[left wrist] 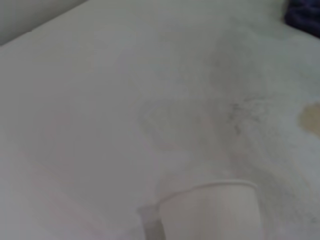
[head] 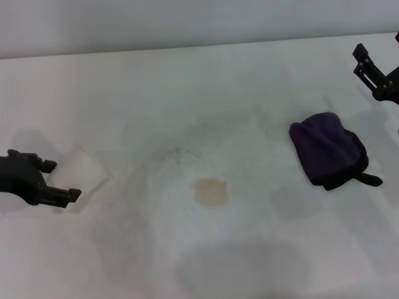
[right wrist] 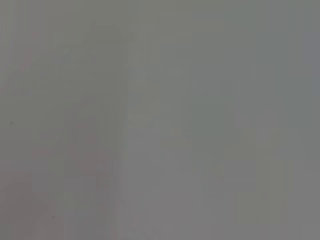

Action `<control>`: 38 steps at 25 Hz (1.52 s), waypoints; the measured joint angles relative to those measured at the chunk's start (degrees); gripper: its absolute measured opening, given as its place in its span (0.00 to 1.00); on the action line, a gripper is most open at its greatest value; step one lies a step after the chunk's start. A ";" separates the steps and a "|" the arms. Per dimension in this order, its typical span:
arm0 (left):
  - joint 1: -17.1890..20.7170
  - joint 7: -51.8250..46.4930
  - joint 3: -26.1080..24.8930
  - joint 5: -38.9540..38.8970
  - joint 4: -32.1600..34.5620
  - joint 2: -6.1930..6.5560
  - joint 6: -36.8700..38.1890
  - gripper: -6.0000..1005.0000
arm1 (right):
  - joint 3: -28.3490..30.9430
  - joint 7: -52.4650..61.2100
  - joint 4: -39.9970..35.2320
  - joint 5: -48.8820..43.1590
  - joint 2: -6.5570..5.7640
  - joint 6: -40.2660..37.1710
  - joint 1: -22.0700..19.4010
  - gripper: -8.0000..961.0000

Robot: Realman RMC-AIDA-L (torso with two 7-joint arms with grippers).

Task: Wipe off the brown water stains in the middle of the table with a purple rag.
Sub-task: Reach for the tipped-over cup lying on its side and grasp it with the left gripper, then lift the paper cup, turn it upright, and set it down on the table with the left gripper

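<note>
The purple rag [head: 327,149] lies bundled on the white table [head: 206,81] at the right, its black strap tail pointing right. A corner of it shows in the left wrist view [left wrist: 305,15]. The brown water stain [head: 211,191] is a small tan patch in the middle of the table, left of the rag and apart from it; its edge shows in the left wrist view [left wrist: 312,117]. My right gripper [head: 366,63] hovers at the far right, beyond the rag and not touching it. My left gripper [head: 59,180] is at the left edge, open by a white paper cup [head: 86,171].
The white paper cup also shows in the left wrist view [left wrist: 210,210]. Faint grey smudges and specks [head: 174,152] curve around the stain. The right wrist view shows only plain grey. A grey wall runs behind the table's far edge.
</note>
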 joint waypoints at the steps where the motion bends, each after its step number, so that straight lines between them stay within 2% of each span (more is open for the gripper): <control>1: 0.18 0.39 0.01 0.10 -0.41 -0.27 -0.93 0.84 | 0.00 0.00 0.00 0.00 0.00 0.00 0.00 0.90; 13: 0.43 2.87 1.31 0.19 -1.35 -1.14 -5.57 0.84 | 0.00 0.00 -0.46 0.00 0.00 0.42 0.41 0.90; 24: -0.06 5.35 1.35 -3.06 -3.83 -1.24 -8.28 0.83 | 0.00 0.00 -0.36 0.56 0.00 0.54 0.45 0.90; 29: 1.37 9.25 1.02 -12.27 -3.18 -1.30 -9.87 0.73 | 0.00 -0.01 -0.43 0.60 0.00 0.56 0.53 0.90; 30: 1.67 11.16 1.07 -16.58 -3.20 -1.30 -10.15 0.73 | 0.00 -0.02 -0.46 0.59 0.00 0.53 0.57 0.90; 33: 1.82 13.06 1.40 -20.01 -3.66 -1.39 -10.13 0.72 | -0.01 -0.06 -0.55 0.54 0.00 0.23 0.70 0.90; 38: 2.40 22.12 2.68 -31.89 -9.29 -1.65 -11.04 0.73 | -0.29 -0.08 -0.70 0.44 0.00 -0.26 0.87 0.90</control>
